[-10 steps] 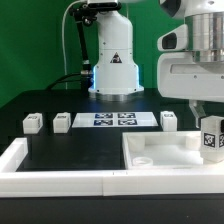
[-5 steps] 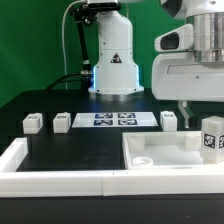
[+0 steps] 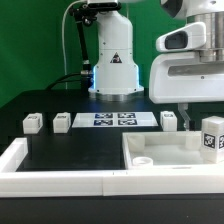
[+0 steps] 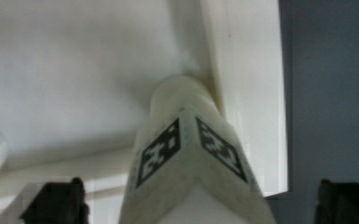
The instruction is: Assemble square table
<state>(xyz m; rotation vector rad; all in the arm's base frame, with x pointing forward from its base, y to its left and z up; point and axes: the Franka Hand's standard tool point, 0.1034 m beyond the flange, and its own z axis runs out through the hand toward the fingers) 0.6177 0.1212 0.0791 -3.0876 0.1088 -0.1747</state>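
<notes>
Hand: my gripper is spread wide and holds nothing; its fingertips flank the leg without touching it.
Leg: the tagged leg stands upright at the square tabletop, towards the exterior view's right.
Beyond: three spare legs sit near the marker board.
Risk: if I close off-centre, I judge one finger would strike first and tip the leg.
</notes>
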